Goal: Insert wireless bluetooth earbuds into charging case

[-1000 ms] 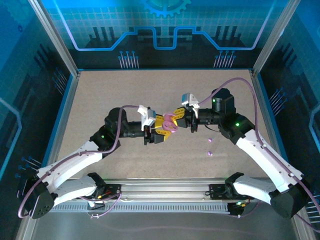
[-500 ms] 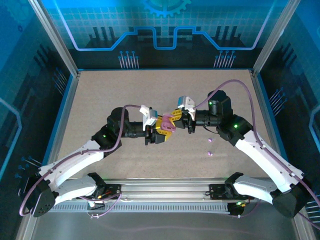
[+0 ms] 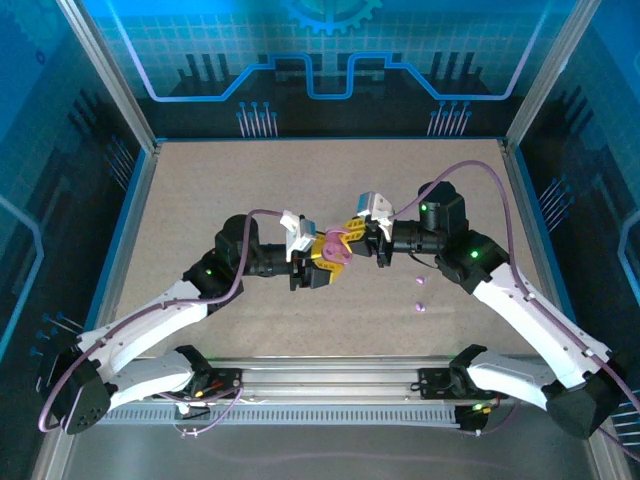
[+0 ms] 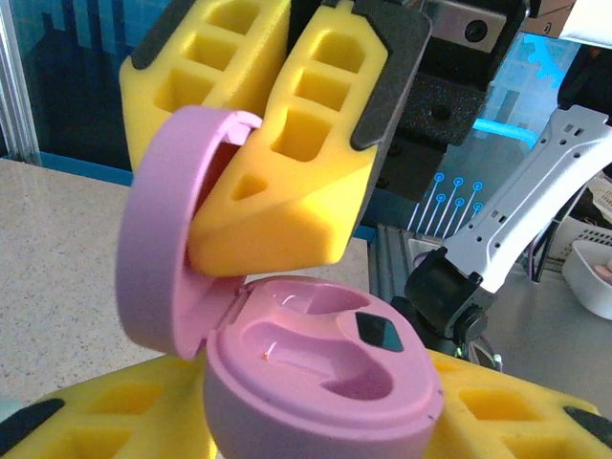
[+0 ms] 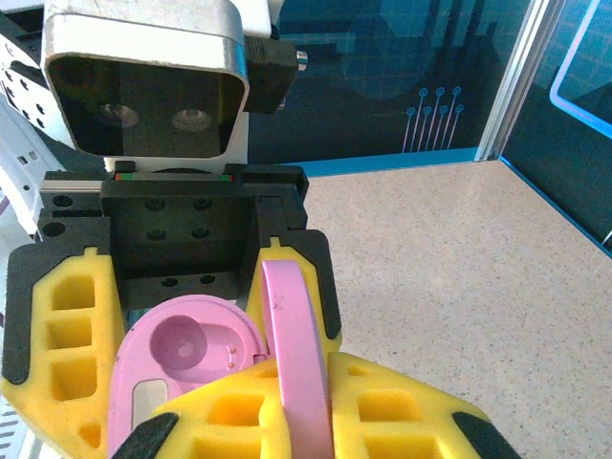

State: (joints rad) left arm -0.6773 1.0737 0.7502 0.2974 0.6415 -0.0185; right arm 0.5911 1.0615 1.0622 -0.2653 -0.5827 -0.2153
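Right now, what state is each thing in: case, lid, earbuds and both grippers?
charging case: open, both sockets empty.
lid: swung up on its hinge.
earbuds: two, lying loose on the table, not in the case.
left gripper: shut on the charging case.
right gripper: shut on the lid.

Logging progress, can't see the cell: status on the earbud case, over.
Left gripper shut on charging case, right gripper pinching its lid open. Wells empty. Two earbuds loose on table. Nothing blocking.
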